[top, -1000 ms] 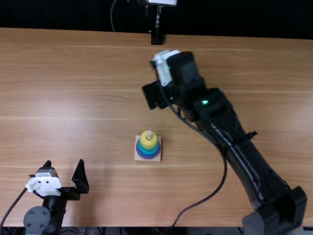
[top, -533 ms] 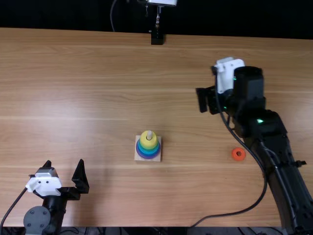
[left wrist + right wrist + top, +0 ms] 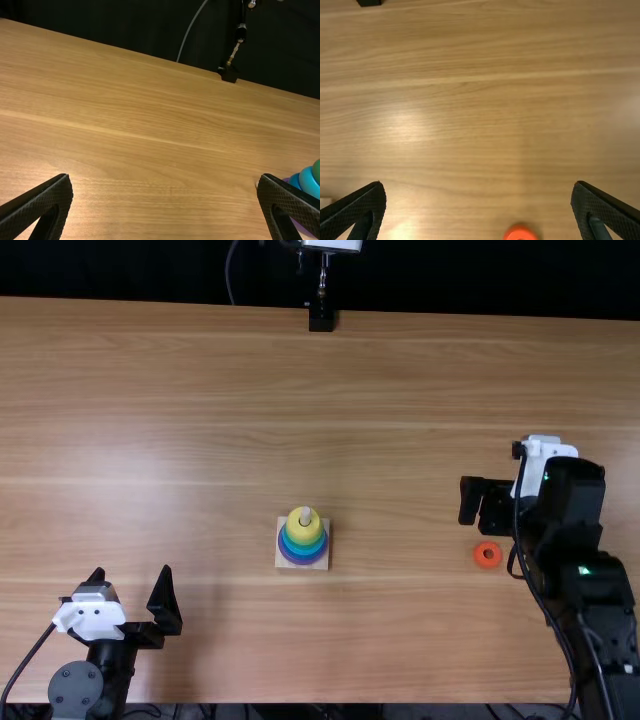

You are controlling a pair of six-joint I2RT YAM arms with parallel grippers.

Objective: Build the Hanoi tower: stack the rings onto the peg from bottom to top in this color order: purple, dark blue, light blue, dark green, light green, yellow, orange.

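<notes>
My right gripper (image 3: pixel 486 504) is over the table's right part, just beyond the orange ring (image 3: pixel 487 555), which lies flat. In the right wrist view the gripper (image 3: pixel 478 192) is open with nothing between its fingers, and the orange ring (image 3: pixel 520 233) is partly cut off. Mid-table stands the peg base (image 3: pixel 284 563) with stacked rings, the yellow ring (image 3: pixel 304 531) uppermost and the peg tip above it. At the near left is my left gripper (image 3: pixel 130 590); in the left wrist view the gripper (image 3: pixel 165 182) is open, with the blue rings (image 3: pixel 309 183) behind one finger.
A stand with a black foot (image 3: pixel 321 318) is at the table's far edge. The right arm's cable loops beside the orange ring. The wooden table (image 3: pixel 180 440) stretches between the two arms.
My right gripper has swung from beyond the peg to the right, then back toward the table's near side. The orange ring has come out from under the right arm. The left arm has kept still.
</notes>
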